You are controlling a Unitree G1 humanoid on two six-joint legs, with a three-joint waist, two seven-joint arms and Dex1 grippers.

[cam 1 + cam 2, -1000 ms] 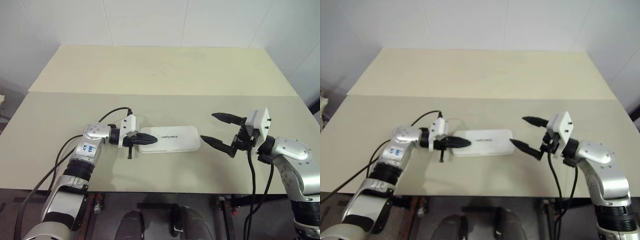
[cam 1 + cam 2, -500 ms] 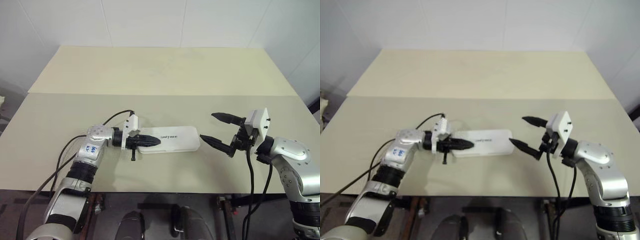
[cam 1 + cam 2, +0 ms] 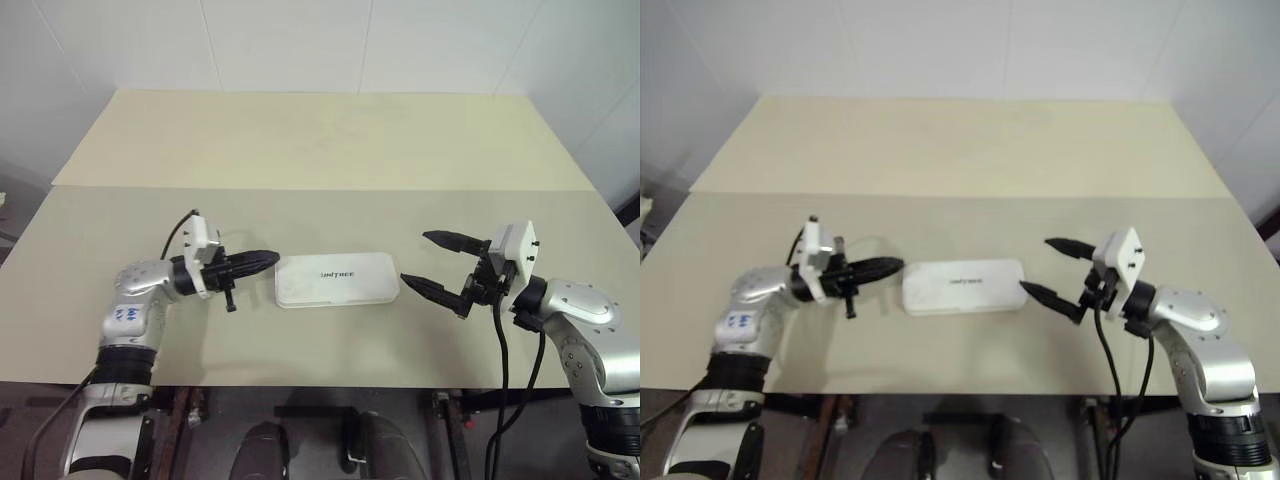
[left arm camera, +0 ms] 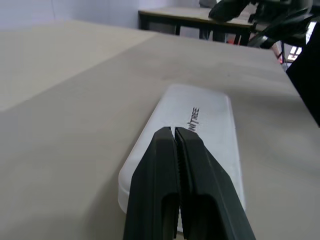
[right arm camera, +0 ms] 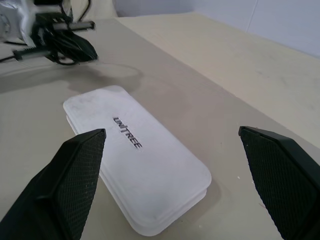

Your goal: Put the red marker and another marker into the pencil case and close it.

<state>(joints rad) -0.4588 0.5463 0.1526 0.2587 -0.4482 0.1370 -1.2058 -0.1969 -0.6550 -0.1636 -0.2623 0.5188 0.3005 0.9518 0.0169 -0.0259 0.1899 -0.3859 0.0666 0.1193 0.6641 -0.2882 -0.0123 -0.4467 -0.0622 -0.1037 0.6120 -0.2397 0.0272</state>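
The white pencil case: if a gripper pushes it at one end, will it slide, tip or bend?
The pencil case lies flat and low, so probably slides, not tips. Its hard-looking shell likely stays stiff. Its smooth lid may slip.

Both eye views look down and forward from above the bench point(image 3: 320, 140), framing it whole with the pencil case point(image 3: 337, 279) at centre. Each wrist view sits low and close, looking from opposite ends along its end effector at that same case, lettering legible.
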